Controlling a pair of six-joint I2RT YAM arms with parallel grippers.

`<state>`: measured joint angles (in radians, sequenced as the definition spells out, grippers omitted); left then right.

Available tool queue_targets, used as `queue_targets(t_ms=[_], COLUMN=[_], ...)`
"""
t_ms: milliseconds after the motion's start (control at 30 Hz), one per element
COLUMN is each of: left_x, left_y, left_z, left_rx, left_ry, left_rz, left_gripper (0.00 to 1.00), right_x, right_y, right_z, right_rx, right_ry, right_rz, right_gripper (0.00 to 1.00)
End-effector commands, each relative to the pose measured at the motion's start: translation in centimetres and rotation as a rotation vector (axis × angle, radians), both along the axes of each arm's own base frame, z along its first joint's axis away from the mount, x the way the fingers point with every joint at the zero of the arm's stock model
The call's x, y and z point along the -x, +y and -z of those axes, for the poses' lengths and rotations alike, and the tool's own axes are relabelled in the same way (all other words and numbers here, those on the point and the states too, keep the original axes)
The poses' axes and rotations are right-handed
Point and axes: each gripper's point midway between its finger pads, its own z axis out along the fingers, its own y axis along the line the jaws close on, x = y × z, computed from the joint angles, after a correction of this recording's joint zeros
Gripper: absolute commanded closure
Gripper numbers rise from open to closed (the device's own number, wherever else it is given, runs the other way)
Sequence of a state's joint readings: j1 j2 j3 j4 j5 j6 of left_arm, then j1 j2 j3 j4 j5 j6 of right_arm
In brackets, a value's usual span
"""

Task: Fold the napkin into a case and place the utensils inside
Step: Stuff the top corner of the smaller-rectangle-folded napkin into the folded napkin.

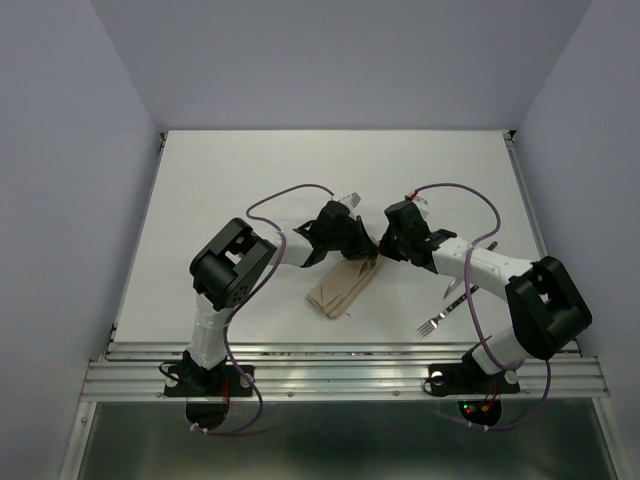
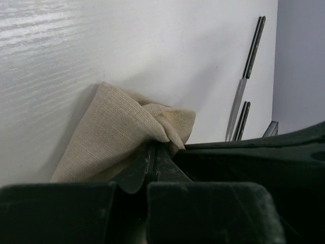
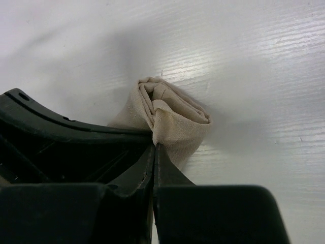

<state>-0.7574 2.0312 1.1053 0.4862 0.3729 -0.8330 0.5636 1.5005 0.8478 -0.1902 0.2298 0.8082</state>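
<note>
A white tabletop [image 1: 250, 180], its surface faintly streaked with fine grain in the wrist views, is enclosed by plain pale lavender-grey walls [image 1: 60, 150] at the left, right and far sides. A ribbed aluminium rail [image 1: 340, 378] runs along its near edge, above a dull grey panel [image 1: 330, 445].

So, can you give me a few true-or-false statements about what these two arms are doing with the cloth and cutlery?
1. The left gripper and the right gripper each pinch the beige-tan cloth napkin. True.
2. The dark-handled fork with silver tines is tucked inside the napkin. False: it lies on the white table, outside the cloth.
3. The napkin is spread flat as a full square. False: it is folded into a narrow, layered bundle.
4. The silver-bladed knife lies on the table, apart from the napkin. True.
</note>
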Motion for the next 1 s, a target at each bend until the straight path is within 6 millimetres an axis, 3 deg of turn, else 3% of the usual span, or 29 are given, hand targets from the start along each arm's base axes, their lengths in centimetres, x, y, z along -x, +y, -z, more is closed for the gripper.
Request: queue_targets(t_ms=[0,67,200,633,800,967], left_x=[1.1,1.5,1.8,1.2,0.9,2.1], left_y=[-0.3,-0.9,-1.7,-3.9,-4.5,-4.4], left_z=[-4.1,-5.1,-4.8,-2.0,-2.9,-3.9], left_rx=[0.095,0.155,0.199,0.220,0.235,0.233], left_ry=[-0.048,-0.058,-0.025,0.043,0.006,-0.023], left_rz=[0.037,0.070,0.096,0.045,-0.003,0.053], left_gripper=[1.00,1.00,1.00,1.00,1.00,1.00], right_x=[-0.5,-0.5,-0.6,-0.2,0.2,0.5], right_y=[0.2,0.3,0.4,1.0,0.6,-0.3], right_z=[-1.2,-1.2,-1.0,-0.8,0.0,0.6], right_rx=[-0.021,-0.024,-0.023,-0.058,-0.052,-0.022], right_ry=[-0.039,-0.036,-0.031,-0.018,-0.001,0.002], right_rz=[-0.001,-0.003,-0.004,-0.018,-0.005,0.022], right_gripper=[0.99,0.99,0.99,0.99,0.99,0.99])
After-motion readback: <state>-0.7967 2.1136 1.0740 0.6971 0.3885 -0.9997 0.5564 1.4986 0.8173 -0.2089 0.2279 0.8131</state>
